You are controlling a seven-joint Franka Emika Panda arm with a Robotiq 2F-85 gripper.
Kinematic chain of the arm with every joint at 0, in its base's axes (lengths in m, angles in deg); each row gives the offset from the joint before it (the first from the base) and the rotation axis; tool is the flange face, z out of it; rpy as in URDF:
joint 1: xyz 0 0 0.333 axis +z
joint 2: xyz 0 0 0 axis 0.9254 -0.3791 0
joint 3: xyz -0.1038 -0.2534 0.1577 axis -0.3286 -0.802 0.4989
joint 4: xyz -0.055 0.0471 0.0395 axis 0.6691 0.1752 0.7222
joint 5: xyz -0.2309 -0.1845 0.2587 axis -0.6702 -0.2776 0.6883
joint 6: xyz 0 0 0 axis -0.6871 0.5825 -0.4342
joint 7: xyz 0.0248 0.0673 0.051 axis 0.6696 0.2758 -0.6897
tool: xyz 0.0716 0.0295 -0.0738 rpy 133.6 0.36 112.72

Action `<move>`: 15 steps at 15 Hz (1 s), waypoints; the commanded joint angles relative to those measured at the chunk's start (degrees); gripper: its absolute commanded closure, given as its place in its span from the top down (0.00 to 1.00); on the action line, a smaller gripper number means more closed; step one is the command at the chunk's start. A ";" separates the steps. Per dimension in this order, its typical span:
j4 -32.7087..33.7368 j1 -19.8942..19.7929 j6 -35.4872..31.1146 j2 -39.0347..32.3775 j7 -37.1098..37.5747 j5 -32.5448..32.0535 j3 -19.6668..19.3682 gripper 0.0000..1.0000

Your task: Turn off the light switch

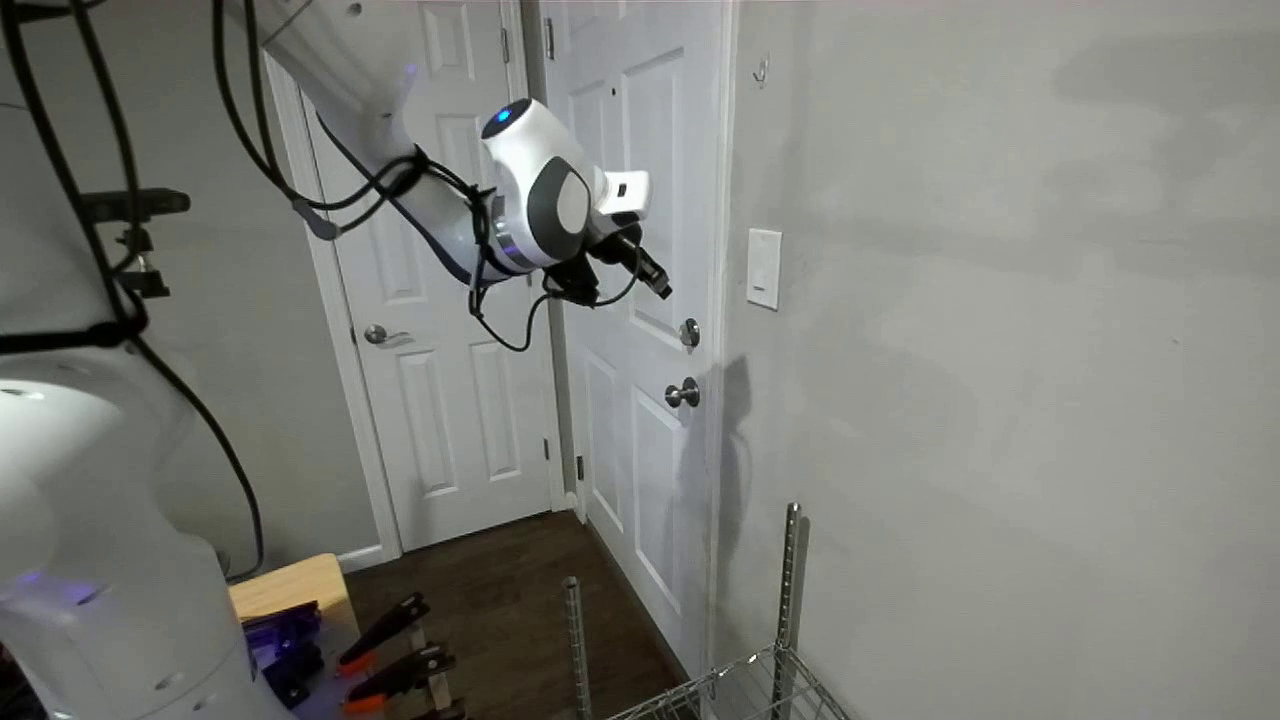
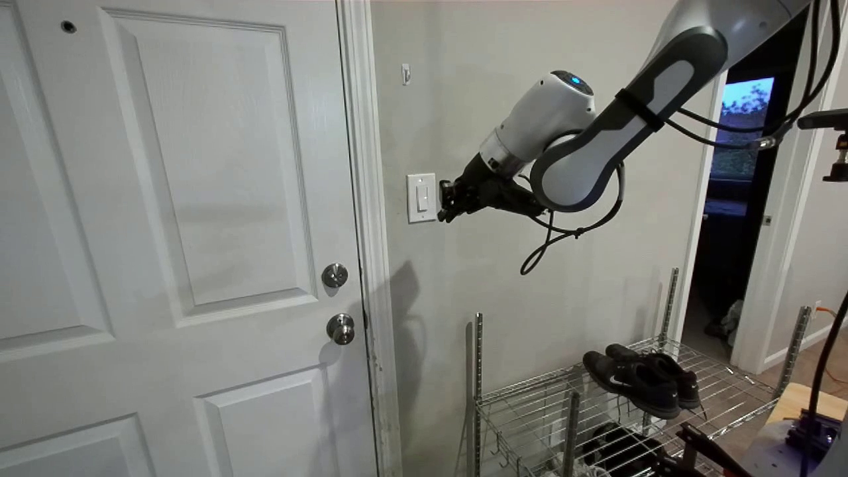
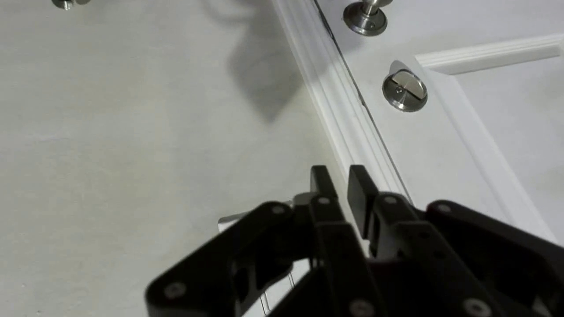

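The light switch is a white upright plate on the grey wall, seen in both exterior views [image 1: 764,268] [image 2: 414,215]. Its rocker [image 2: 423,197] faces out; I cannot tell which way it is tipped. My gripper [image 1: 662,285] is black and points down toward the wall near the door; it stands apart from the plate. In an exterior view its tips [image 2: 445,204] appear just beside the plate's right edge. In the wrist view the fingers [image 3: 338,178] are parted by a narrow gap with nothing between them. Part of the plate [image 3: 279,288] shows behind the left finger; the rest is hidden.
A white door [image 2: 218,165] with a round knob [image 2: 340,329] and a deadbolt [image 2: 334,275] is beside the switch. A wire rack [image 2: 523,391] with black shoes [image 2: 636,383] stands below along the wall. A small hook [image 2: 406,74] is above the switch.
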 commanded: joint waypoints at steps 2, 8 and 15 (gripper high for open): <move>3.73 -4.63 -0.28 -1.59 6.25 -7.11 3.39 0.00; 9.21 -3.61 3.16 -6.78 13.40 -13.49 3.90 0.02; 19.24 5.98 6.83 -15.55 29.28 -28.63 -6.22 0.02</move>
